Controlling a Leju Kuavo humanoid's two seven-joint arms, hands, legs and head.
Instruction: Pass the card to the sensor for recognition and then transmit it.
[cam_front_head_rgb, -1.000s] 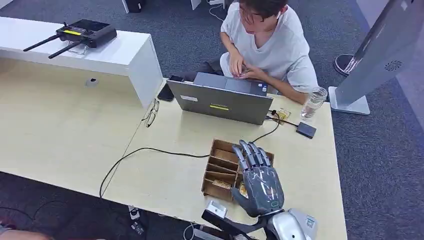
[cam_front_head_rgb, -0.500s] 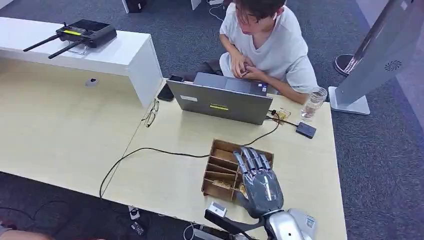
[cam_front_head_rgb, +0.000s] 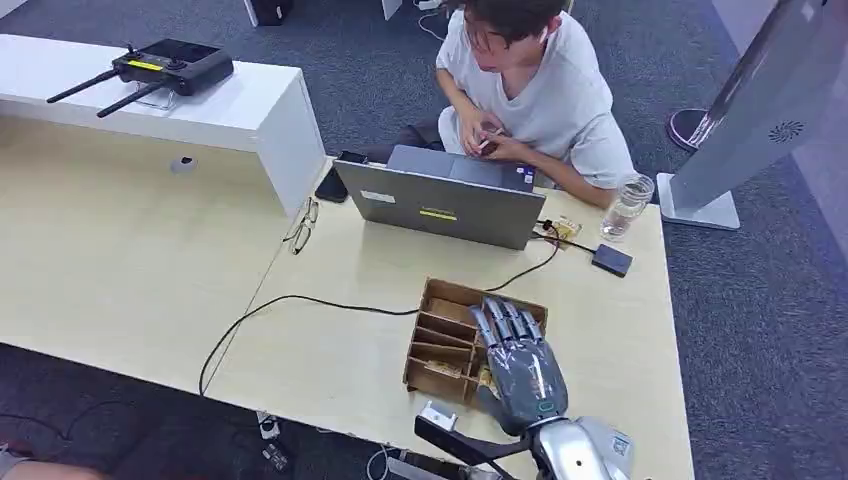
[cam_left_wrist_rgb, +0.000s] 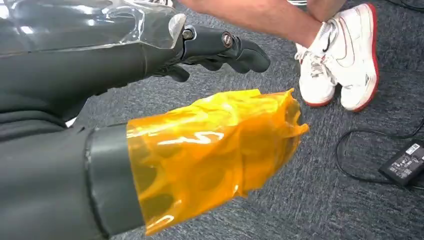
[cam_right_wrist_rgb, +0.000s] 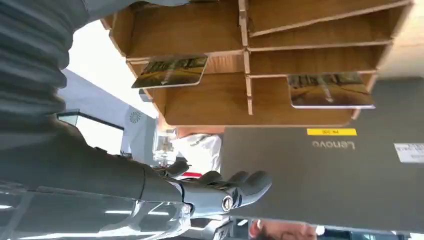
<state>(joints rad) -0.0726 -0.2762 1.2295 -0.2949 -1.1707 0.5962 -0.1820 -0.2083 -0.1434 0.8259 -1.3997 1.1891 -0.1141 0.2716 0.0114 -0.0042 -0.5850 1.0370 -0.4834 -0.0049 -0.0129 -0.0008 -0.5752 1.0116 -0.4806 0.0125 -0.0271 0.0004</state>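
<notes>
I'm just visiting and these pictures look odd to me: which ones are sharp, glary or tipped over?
Head view: evenly lit and sharp, laptop crisp. Right wrist view: turned upside down, laptop lettering inverted, cards soft, bright washed-out patch beside the wooden card box. Left wrist view: glare streaks on the left hand, orange film on its thumb, carpet sharp.

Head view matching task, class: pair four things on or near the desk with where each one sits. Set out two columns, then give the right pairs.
1 laptop
2 glass
3 glasses
4 right hand

A over the wooden card box
B by the white shelf's corner
C in front of the person
D at the table's far right edge

1-C, 2-D, 3-B, 4-A
</notes>
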